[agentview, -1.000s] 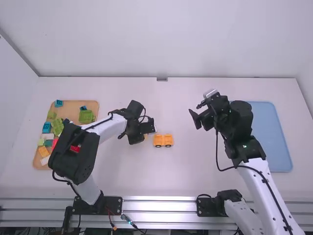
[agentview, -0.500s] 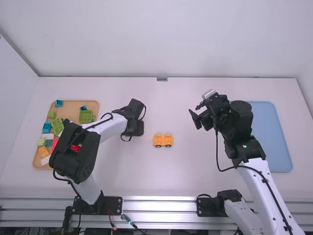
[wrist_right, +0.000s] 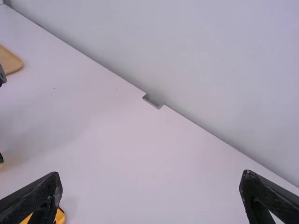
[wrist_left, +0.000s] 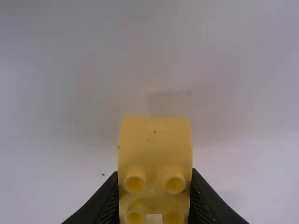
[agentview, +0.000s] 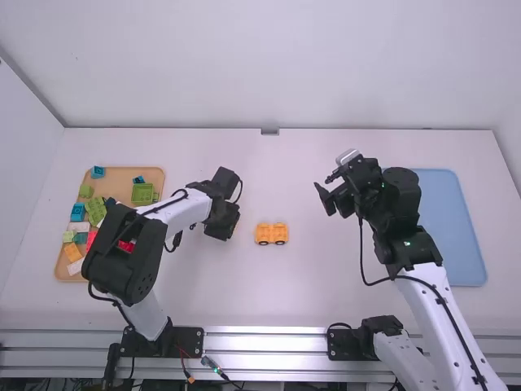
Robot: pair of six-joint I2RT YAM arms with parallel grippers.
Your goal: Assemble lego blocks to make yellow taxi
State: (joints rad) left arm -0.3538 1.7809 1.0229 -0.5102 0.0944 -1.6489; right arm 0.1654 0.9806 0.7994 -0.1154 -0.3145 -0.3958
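While a yellow block (wrist_left: 155, 151) is gripped by the left pincer (agentview: 225, 231), left of centre, an orange wheeled base (agentview: 271, 234) is seen near mid-frame; right of centre, the right pincer (agentview: 323, 184) is spread wide.

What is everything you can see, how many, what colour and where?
Studded lego brick: one, yellow, between the left gripper's fingers
Wheeled lego car piece: one, orange, mid-table
Lego blocks: many, partly hidden, mixed colours, at the left tray
Left tray: one, tan, table's left
Right tray: one, blue, table's right
Table: one, white, underneath
Back wall: one, white, behind the table
Left arm: one, white and black, left
Right arm: one, white and black, right
Left gripper, right gripper: two, black, on the arms
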